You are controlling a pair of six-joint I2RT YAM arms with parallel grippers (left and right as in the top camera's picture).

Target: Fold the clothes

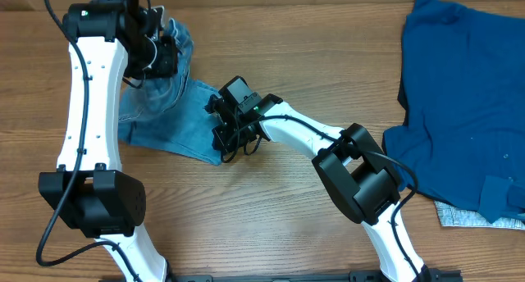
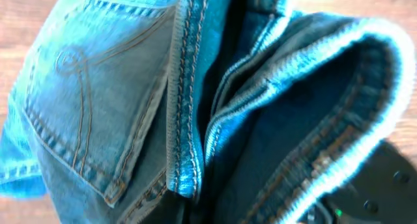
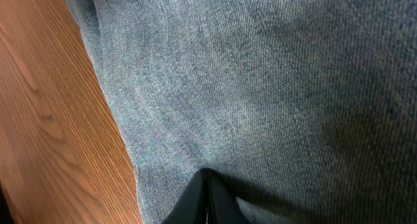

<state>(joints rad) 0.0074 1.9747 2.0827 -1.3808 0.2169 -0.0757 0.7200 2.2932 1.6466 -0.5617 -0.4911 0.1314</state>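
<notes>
The jeans (image 1: 168, 122) lay bunched well left of the dark blue garment (image 1: 467, 93). The right gripper (image 1: 223, 144), fingers together, pressed their edge nearest that garment. The left gripper (image 1: 164, 56) met their far end, and whether its fingers were apart or together could not be told.

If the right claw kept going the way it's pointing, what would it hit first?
The jeans. The right gripper is shut, its tips right at the denim, so it would press into that cloth, likely with the table underneath.
</notes>
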